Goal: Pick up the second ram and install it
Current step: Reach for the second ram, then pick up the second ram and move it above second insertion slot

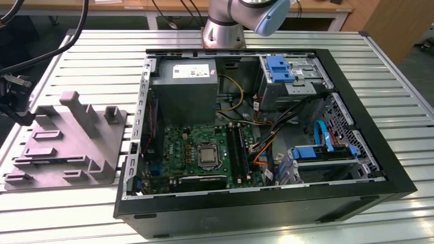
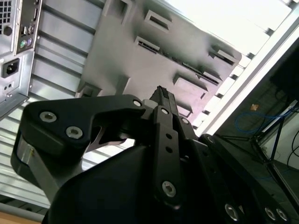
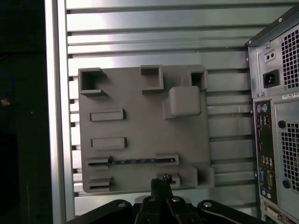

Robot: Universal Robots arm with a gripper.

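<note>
The second ram [image 3: 133,161], a thin blue-green stick, lies on edge in a long slot of the grey plastic block [image 3: 140,126]. In the first wrist view my gripper [image 3: 161,183] hangs above the block's edge, close to the ram's slot but high over it. Its black fingers [image 2: 162,93] are pressed together with nothing between them. The block [image 1: 64,147] sits on the slatted table at the exterior view's left. Inside the open computer case [image 1: 366,168] lies the green motherboard [image 1: 183,142], with dark ram slots [image 1: 237,145] beside the silver processor socket [image 1: 205,155].
The case's rear panel [image 3: 275,140], with its ports and power socket, stands close beside the block. The grey power supply [image 1: 184,91] and the blue drive brackets [image 1: 279,68] fill the case's far side. Black cables [image 1: 68,40] hang at the exterior view's upper left. The table edge [image 3: 56,116] runs past the block.
</note>
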